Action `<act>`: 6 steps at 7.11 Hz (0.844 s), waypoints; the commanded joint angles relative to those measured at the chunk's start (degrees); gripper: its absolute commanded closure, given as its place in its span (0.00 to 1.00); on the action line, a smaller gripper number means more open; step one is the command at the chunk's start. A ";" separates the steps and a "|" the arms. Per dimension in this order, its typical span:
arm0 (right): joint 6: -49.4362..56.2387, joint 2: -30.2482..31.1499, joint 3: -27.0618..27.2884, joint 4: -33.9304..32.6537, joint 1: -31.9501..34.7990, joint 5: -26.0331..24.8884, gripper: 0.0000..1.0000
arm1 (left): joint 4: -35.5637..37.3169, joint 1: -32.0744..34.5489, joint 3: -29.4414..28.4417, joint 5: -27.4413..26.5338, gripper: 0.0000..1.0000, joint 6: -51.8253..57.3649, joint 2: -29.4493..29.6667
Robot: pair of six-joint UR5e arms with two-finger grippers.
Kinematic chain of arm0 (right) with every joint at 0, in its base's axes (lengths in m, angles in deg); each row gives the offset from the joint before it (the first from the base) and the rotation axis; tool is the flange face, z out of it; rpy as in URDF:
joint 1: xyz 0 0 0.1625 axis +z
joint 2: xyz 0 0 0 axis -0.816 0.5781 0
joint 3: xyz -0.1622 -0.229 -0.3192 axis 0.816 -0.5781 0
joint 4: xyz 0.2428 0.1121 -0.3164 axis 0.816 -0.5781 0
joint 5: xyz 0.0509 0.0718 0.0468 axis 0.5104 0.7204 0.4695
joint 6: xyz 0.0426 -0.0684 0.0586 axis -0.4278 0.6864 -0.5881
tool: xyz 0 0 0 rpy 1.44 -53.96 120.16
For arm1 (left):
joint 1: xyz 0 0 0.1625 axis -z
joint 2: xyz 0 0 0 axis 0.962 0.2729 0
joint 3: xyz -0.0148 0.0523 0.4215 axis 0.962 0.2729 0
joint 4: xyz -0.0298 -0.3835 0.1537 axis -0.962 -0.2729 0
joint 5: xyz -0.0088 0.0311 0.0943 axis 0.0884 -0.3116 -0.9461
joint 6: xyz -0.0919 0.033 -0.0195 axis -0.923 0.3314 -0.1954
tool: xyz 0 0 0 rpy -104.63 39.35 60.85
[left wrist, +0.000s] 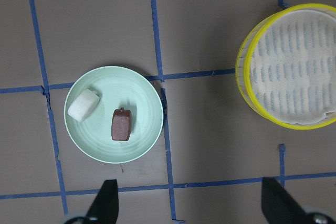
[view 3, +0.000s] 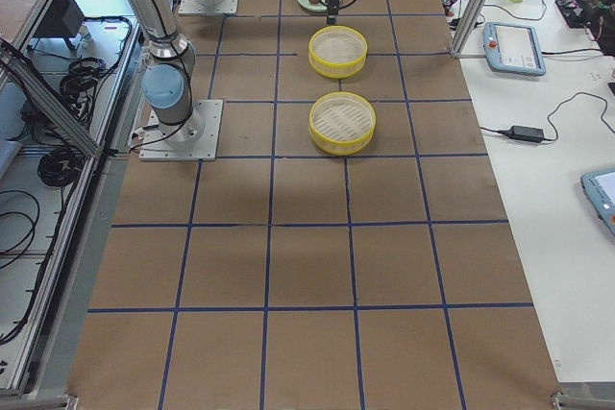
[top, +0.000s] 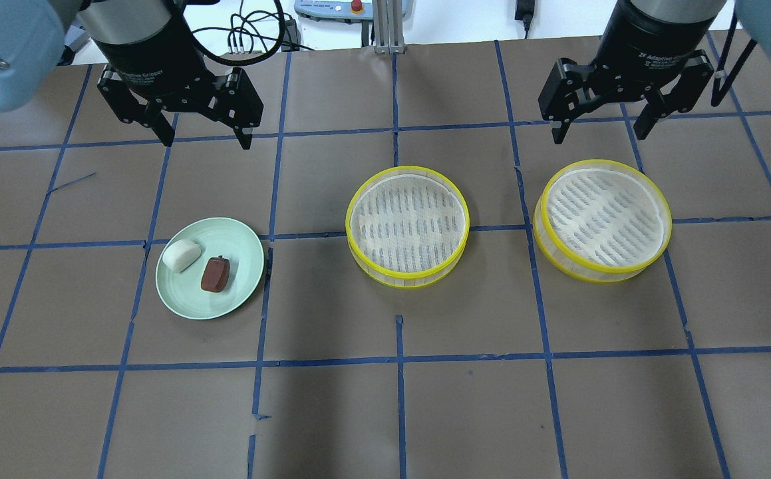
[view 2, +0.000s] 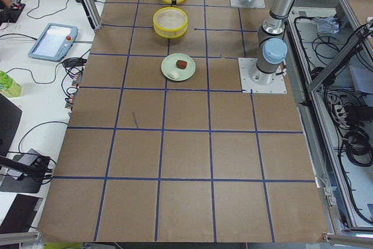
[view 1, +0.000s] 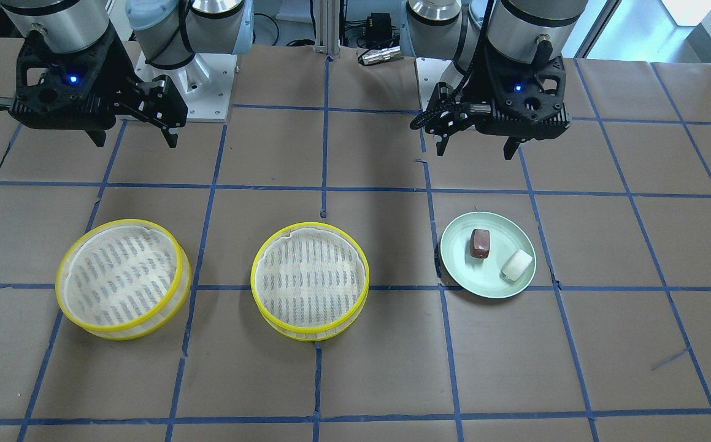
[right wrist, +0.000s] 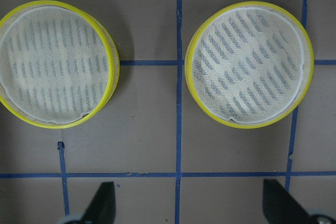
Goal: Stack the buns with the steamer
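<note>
A dark reddish-brown bun [top: 215, 274] and a white bun [top: 181, 255] lie side by side on a pale green plate [top: 235, 237]; they also show in the left wrist view, brown [left wrist: 121, 124] and white [left wrist: 84, 105]. Two yellow-rimmed steamer baskets with white liners stand on the table, one in the middle [top: 408, 225] and one further right [top: 602, 219]. My left gripper [top: 202, 141] is open and empty, high above the table behind the plate. My right gripper [top: 600, 131] is open and empty, above the far edge of the right basket.
Brown paper with a blue tape grid covers the table [top: 385, 399]. Both arm bases [view 1: 189, 80] stand at the robot's edge. Tablets and cables [view 2: 52, 42] lie on the side bench beyond the table.
</note>
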 commanded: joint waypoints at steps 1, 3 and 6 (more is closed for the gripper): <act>0.36 -0.20 0.18 -0.23 -0.59 -0.58 0.00 | 0.01 -0.10 0.23 1.68 0.00 -0.10 -0.16; 12.56 -1.17 0.18 -1.02 -9.15 -0.85 0.00 | -0.08 -0.80 1.45 1.43 0.00 0.70 -0.25; 27.08 -9.92 1.74 -7.86 -21.83 -4.54 0.01 | 1.66 -14.02 12.57 1.25 0.00 21.10 0.44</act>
